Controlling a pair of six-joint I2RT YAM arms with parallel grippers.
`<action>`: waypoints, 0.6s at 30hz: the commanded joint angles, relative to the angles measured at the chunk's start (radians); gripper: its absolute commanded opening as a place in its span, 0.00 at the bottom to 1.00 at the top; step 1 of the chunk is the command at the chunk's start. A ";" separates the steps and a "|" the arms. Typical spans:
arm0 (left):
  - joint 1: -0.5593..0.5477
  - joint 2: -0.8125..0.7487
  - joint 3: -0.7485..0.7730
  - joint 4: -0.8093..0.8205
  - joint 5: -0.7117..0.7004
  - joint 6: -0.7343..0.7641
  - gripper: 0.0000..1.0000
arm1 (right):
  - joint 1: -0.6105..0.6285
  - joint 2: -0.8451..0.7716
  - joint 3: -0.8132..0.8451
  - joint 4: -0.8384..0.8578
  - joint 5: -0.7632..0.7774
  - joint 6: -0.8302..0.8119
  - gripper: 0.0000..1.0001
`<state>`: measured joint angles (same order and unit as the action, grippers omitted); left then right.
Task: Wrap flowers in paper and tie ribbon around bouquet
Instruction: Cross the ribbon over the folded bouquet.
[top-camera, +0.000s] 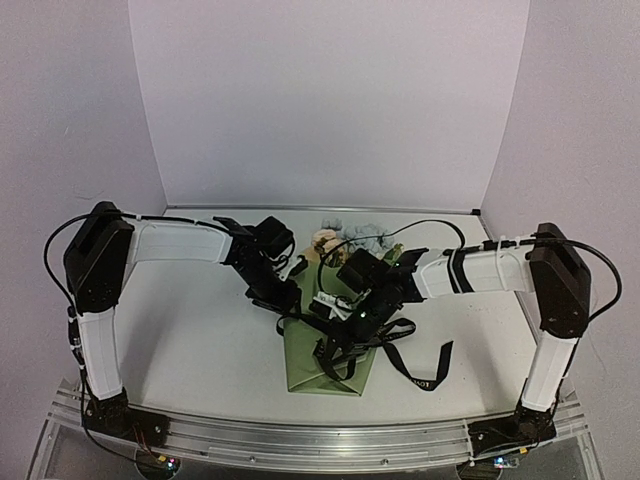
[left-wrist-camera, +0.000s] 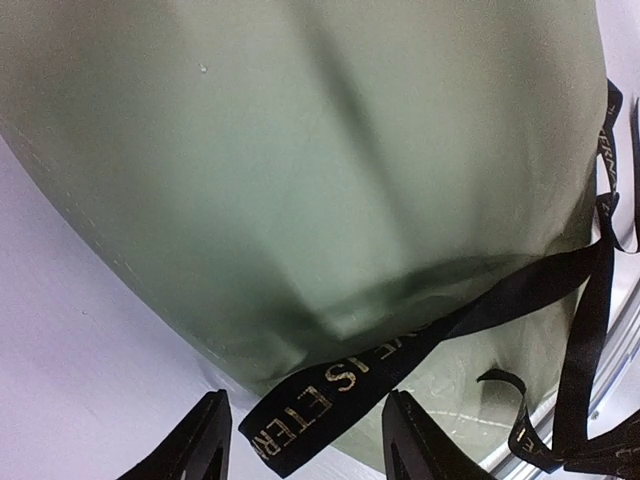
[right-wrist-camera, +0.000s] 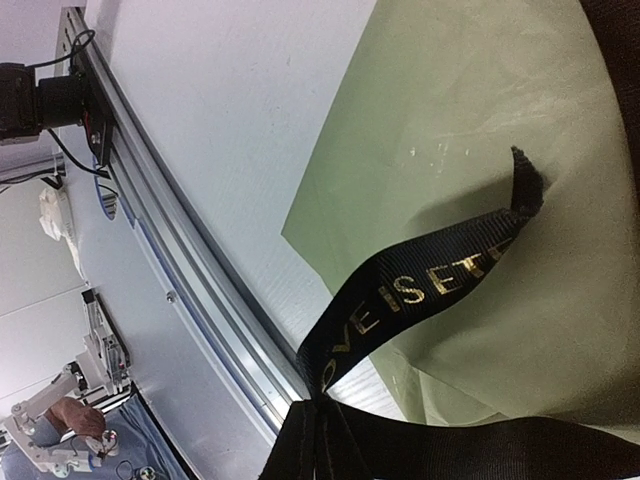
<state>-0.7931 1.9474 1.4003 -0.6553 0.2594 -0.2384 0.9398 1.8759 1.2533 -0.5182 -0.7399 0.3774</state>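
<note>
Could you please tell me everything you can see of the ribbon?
The ribbon is a narrow, floppy black woven band with pale gold lettering. It lies in loose loops across the near part of the green paper, one tail trailing onto the table to the right. One end lies between the left gripper's open jaws; another stretch runs into the shut right gripper.

White table (top-camera: 200, 340) bore olive paper (top-camera: 305, 372) cone lying flat, flowers (top-camera: 358, 238) at far end. Black ribbon (top-camera: 432, 374) end lay on the tabletop, right of cone.

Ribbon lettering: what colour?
Pale gold on the black ribbon; clearest in the right wrist view.
</note>
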 joint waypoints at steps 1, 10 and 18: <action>-0.010 0.019 0.054 -0.017 -0.031 0.024 0.49 | 0.007 0.017 0.027 -0.012 0.090 0.007 0.00; -0.015 0.010 0.048 -0.009 -0.034 0.018 0.12 | 0.007 0.038 0.091 -0.054 0.157 0.059 0.00; -0.015 -0.049 -0.001 0.041 -0.002 0.006 0.00 | 0.007 0.066 0.173 -0.103 0.224 0.100 0.00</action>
<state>-0.8043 1.9666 1.4129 -0.6530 0.2343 -0.2328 0.9398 1.9148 1.3548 -0.5897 -0.5776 0.4423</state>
